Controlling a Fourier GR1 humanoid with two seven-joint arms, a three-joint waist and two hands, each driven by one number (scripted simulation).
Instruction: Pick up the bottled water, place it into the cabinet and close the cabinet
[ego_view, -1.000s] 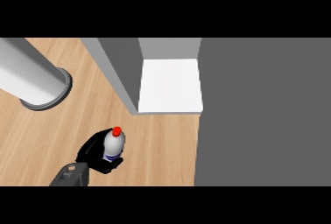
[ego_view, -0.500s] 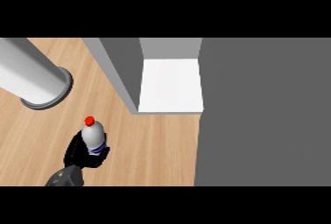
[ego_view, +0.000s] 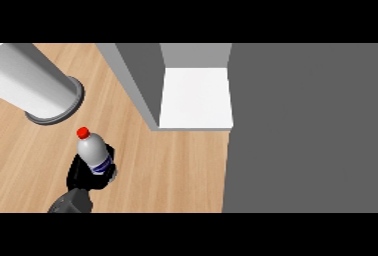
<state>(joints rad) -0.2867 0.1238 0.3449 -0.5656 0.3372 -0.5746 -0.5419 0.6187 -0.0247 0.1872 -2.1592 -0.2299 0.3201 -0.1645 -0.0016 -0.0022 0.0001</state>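
Bottled water (ego_view: 94, 152), white with a red cap and a blue band on the label, at lower left of the head view, tilted with the cap toward the upper left. Held from below by a black hand (ego_view: 87, 175), fingers curled round the lower part of the bottle, grey forearm coming in from the lower edge. Not possible to tell from the view alone whether left or right hand; only one hand visible. Under and around, the wooden bench (ego_view: 170, 165). Just up and left of the cap, close but apart, a grey cylinder with a flared round base (ego_view: 40, 87) standing on the bench. To the right, well apart, the open cabinet (ego_view: 196, 95): white inner floor, grey side wall (ego_view: 140, 80) between bottle and opening. Further right, a broad dark grey panel (ego_view: 303, 130).
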